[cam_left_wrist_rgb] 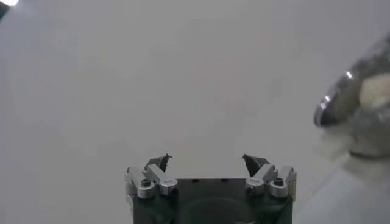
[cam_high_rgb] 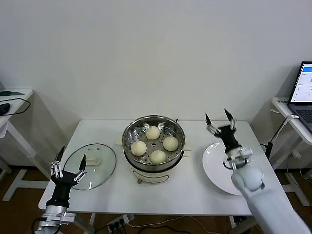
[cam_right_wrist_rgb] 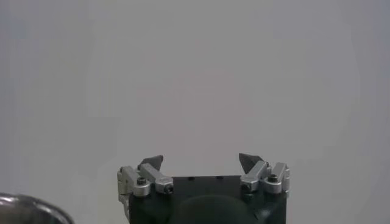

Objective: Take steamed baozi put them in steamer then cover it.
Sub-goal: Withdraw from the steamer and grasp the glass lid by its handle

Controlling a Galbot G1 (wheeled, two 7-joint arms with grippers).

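Note:
The steel steamer (cam_high_rgb: pixel 130 132) stands mid-table on its cream base, with several cream-white baozi (cam_high_rgb: pixel 153 132) on the tray inside. The glass cover (cam_high_rgb: pixel 105 168) with its white handle (cam_high_rgb: pixel 93 161) lies flat on the table, left of the steamer. My left gripper (cam_high_rgb: pixel 71 158) is open and empty, about level, high above the cover's left edge. My right gripper (cam_high_rgb: pixel 218 117) is open and empty, raised above the far edge of the white plate, right of the steamer. Both wrist views show open jaws against the wall; the steamer's rim (cam_left_wrist_rgb: pixel 359 85) shows blurred in the left wrist view.
An empty white plate (cam_high_rgb: pixel 214 168) lies right of the steamer. A side table with a laptop (cam_high_rgb: pixel 304 92) stands at the far right, another small table (cam_high_rgb: pixel 12 97) at the far left. The white table's front edge (cam_high_rgb: pixel 146 212) is near.

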